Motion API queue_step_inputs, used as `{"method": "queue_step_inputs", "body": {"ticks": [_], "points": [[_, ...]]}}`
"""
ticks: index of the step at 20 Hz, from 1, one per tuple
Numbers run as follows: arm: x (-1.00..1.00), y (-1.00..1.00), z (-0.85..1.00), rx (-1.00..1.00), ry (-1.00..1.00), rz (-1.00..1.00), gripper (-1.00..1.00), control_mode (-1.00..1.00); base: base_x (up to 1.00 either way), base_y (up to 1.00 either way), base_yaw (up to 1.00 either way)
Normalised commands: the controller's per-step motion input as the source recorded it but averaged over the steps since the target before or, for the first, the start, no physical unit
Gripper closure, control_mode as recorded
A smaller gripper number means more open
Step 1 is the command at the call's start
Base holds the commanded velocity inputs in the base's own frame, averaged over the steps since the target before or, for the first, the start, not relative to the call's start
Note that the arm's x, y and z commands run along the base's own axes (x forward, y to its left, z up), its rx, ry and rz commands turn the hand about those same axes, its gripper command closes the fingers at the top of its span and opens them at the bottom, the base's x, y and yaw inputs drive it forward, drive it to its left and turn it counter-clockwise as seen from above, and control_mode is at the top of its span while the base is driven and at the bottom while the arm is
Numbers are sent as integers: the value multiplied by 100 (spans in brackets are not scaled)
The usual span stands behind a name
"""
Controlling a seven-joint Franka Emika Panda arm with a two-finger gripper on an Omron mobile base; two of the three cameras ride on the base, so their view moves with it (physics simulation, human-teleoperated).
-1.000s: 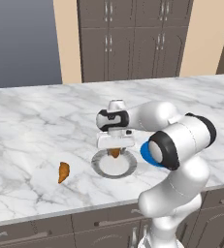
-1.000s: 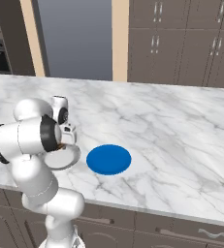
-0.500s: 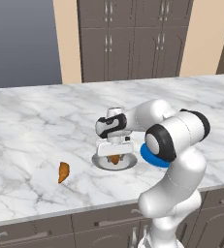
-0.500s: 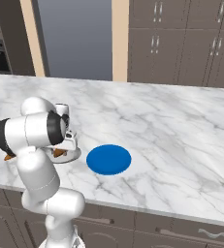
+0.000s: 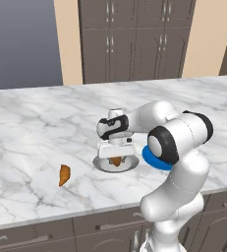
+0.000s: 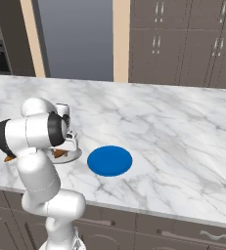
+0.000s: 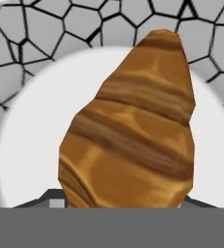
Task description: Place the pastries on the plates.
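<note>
- The gripper (image 5: 116, 156) is closed on one pastry (image 5: 116, 161) and holds it low over the speckled plate (image 5: 101, 165), probably to set it down gently.
- In the hand view the pastry (image 7: 133, 126) hangs over the plate's white centre (image 7: 31, 126).
- The second pastry (image 5: 64, 174) lies on the tabletop (image 5: 31, 133), well apart.
- The right base view shows the whole blue plate (image 6: 109, 160), bare.

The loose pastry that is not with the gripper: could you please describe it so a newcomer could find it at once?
On the marble counter, look left of the grey-rimmed plate under the gripper. The loose pastry lies on bare marble near the front edge. The other pastry hangs at the gripper over a plate; this one has no plate under it.
</note>
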Motion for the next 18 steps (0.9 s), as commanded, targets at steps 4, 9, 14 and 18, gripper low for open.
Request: {"method": "queue_step_inputs", "body": {"ticks": [4, 9, 14, 18], "points": [[-1, 0, 7, 0, -1, 0, -100, -100, 0, 0, 0], [-10, 0, 40, 0, -4, 0, -100, -100, 0, 0, 0], [-26, 7, 65, 0, -7, 0, -100, -100, 0, 0, 0], [-30, 54, 44, 0, -4, 0, -100, -100, 0, 0, 0]]}}
